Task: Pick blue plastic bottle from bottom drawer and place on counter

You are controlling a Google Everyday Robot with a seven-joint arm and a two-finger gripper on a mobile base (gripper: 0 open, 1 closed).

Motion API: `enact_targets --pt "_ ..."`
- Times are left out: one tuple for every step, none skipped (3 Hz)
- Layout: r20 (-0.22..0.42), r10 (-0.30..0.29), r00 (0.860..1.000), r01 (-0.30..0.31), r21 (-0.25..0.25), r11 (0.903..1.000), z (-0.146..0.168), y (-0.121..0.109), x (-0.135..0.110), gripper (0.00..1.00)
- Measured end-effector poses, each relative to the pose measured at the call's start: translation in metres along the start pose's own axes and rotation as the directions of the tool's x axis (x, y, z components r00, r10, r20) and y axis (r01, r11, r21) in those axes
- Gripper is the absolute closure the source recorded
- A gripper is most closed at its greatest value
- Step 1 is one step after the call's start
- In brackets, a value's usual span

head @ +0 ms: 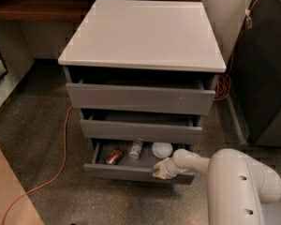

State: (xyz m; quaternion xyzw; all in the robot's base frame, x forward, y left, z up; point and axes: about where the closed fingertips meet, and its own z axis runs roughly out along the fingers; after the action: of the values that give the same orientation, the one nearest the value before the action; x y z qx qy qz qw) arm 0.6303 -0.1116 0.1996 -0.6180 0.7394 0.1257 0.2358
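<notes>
Bottom drawer (126, 172) pulled out. Bottle (136, 149) lies in it between can (114, 155) and bowl (162, 149), long axis roughly front-to-back, cap end toward the cabinet. Gripper (162, 168) at drawer's front edge, right of bottle; spread or closed, cannot tell. Table (143, 32) above.

White counter (143, 32); grey bottom drawer (116, 173) — cream gripper (160, 171) at its front.
</notes>
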Motion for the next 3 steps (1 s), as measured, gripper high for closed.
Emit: enact_targets --pt "-0.023 -0.001 1.000 0.001 -0.019 0.9998 0.001 0.031 0.001 0.98" --pt "-0.023 -0.001 1.000 0.001 -0.019 0.9998 -0.004 0.030 -0.003 0.75" --pt "-0.039 0.002 0.999 -0.003 -0.019 0.9998 -0.005 0.047 -0.002 0.51"
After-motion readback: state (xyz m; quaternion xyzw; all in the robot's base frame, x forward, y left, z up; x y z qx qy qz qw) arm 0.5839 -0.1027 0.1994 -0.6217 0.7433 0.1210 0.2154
